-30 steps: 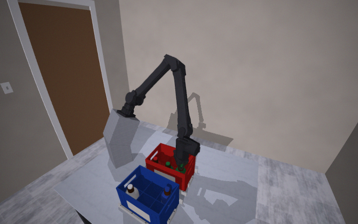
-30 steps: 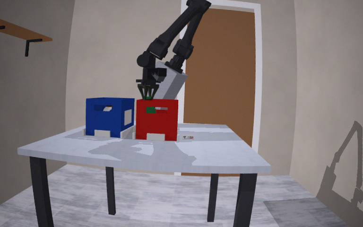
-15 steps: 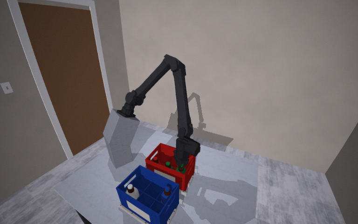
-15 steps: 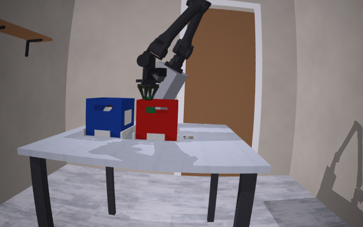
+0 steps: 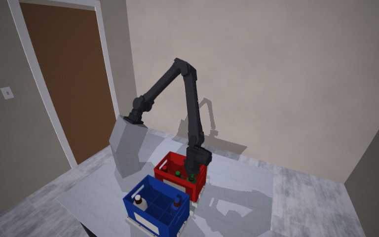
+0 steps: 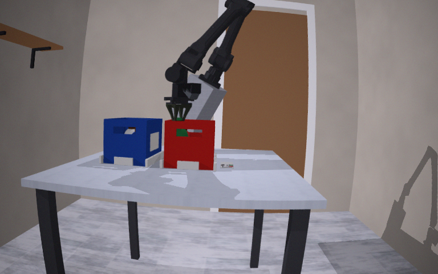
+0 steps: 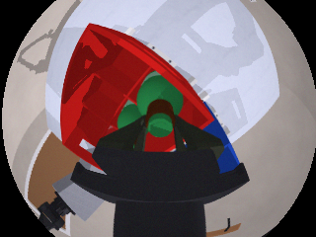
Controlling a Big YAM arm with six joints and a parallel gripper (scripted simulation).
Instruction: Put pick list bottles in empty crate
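Observation:
My gripper [image 5: 192,175] [image 6: 178,119] [image 7: 160,118] is shut on the neck of a green-labelled bottle [image 5: 191,180] [image 6: 181,132] [image 7: 157,90], which stands upright in a corner of the red crate [image 5: 158,176] [image 6: 190,148]. Another green-capped bottle [image 5: 177,173] [image 7: 128,117] and a red-capped bottle [image 5: 164,168] are also in the red crate. The blue crate [image 5: 127,207] [image 6: 125,146] [image 7: 226,150] holds a white-labelled bottle [image 5: 141,205] and a blue-labelled bottle [image 5: 175,208]. The pick list [image 6: 226,165] lies beside the red crate; its counts are too small to read.
The two crates stand close side by side inside low white edge strips on the table [image 6: 268,190]. The grey arm pedestal [image 5: 127,150] [image 6: 206,100] stands behind them. A wall shelf [image 6: 28,37] is at the left in the exterior view.

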